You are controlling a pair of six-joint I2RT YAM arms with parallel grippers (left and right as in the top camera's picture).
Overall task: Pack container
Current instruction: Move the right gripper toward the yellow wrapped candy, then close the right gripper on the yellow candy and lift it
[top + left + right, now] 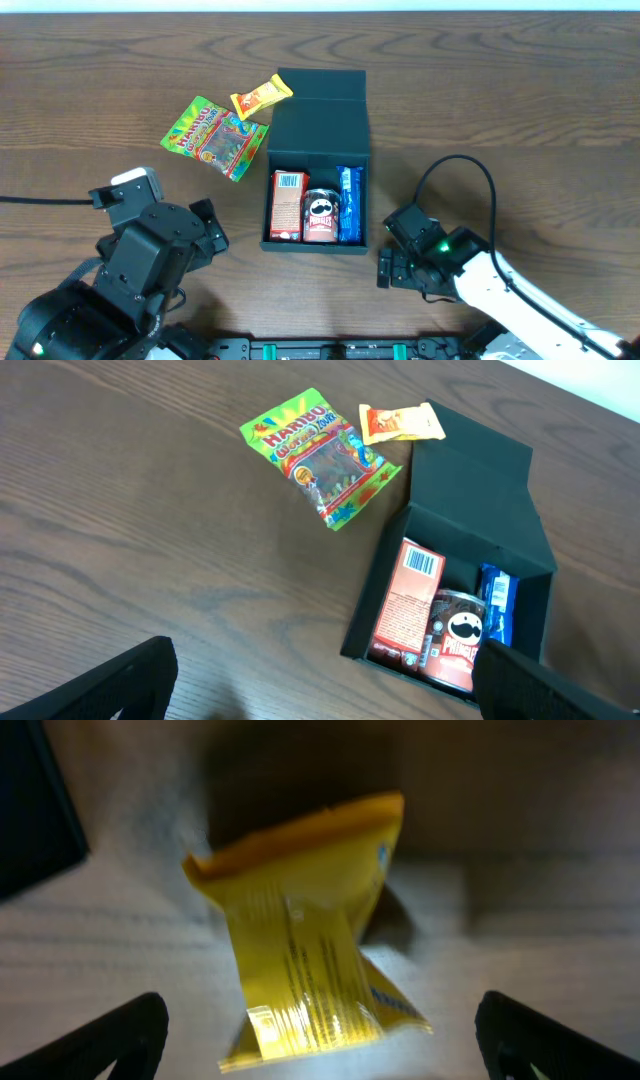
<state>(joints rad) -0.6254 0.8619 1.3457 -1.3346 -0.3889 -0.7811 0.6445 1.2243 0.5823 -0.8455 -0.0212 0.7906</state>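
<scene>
The container [318,125] is a dark square box standing open, its lid folded back. Inside stand a red carton [288,205], a Pringles can [321,215] and a blue packet [348,205]. My left gripper [210,235] hangs open left of the box's front corner, over bare wood. The left wrist view shows the box [480,480] ahead and to the right, with nothing between the jaws of my left gripper [330,700]. My right gripper [398,255] sits right of the box front. It [335,1055] is open around a crinkled yellow packet [300,940] lying on the table, its fingers apart from the packet.
A green Haribo bag [215,137] and a small orange packet [261,97] lie on the wood left of the lid. They also show in the left wrist view: the Haribo bag [320,455] and the orange packet [400,423]. A black cable [470,165] loops above the right arm.
</scene>
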